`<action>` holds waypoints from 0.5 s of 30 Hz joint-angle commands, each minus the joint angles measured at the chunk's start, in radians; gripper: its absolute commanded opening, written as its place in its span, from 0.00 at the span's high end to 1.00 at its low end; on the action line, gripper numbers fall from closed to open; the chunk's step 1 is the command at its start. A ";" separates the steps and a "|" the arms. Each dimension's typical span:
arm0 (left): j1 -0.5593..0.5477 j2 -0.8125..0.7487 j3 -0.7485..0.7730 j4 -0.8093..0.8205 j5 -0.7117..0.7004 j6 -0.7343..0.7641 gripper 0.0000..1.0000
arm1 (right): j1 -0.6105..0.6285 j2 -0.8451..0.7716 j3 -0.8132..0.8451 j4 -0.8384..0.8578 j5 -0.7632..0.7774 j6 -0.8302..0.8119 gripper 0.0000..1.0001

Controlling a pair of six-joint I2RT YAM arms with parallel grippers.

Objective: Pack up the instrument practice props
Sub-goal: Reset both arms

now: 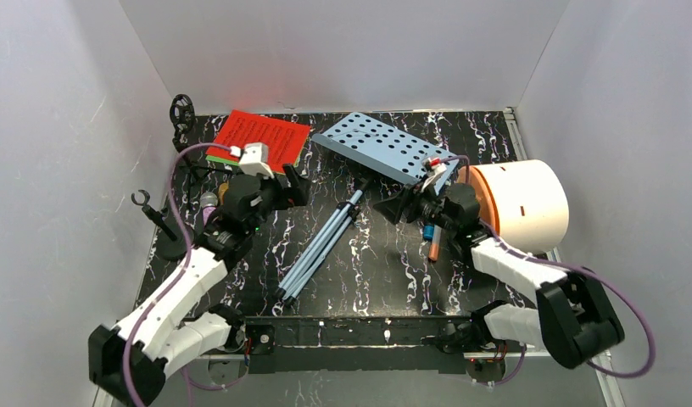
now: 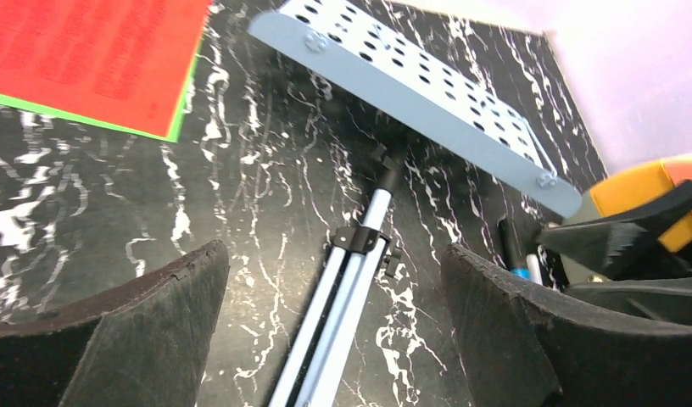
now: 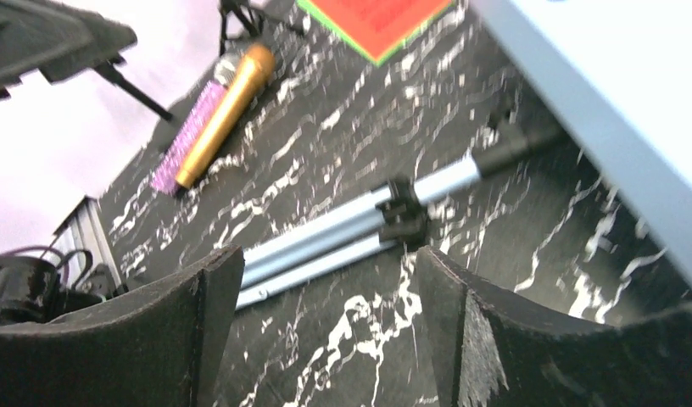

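The tripod legs [image 1: 321, 246] were found just ahead of both grippers, lengthwise to the left gripper [image 1: 293, 188], crosswise to the right gripper [image 1: 402, 208]; both were held spread, empty.

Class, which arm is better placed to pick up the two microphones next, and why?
Left, probably: the gold microphone and purple glitter microphone lie beside the left arm, while the right arm sits beyond the tripod legs.

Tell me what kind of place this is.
Probably a robot test cell, not a real music room: plain white walls box in a black marbled table, with a left arm and right arm bolted at its edge.
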 commanded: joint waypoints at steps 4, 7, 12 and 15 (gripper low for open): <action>0.017 -0.221 0.159 -0.295 -0.235 0.088 0.05 | -0.010 -0.283 0.203 -0.304 0.181 -0.208 0.10; 0.017 -0.310 0.198 -0.348 -0.294 0.156 0.03 | -0.010 -0.375 0.238 -0.369 0.278 -0.283 0.03; 0.017 -0.420 0.219 -0.386 -0.359 0.246 0.02 | -0.010 -0.452 0.298 -0.443 0.326 -0.337 0.02; 0.017 -0.465 0.242 -0.406 -0.374 0.282 0.02 | -0.011 -0.509 0.316 -0.475 0.383 -0.366 0.02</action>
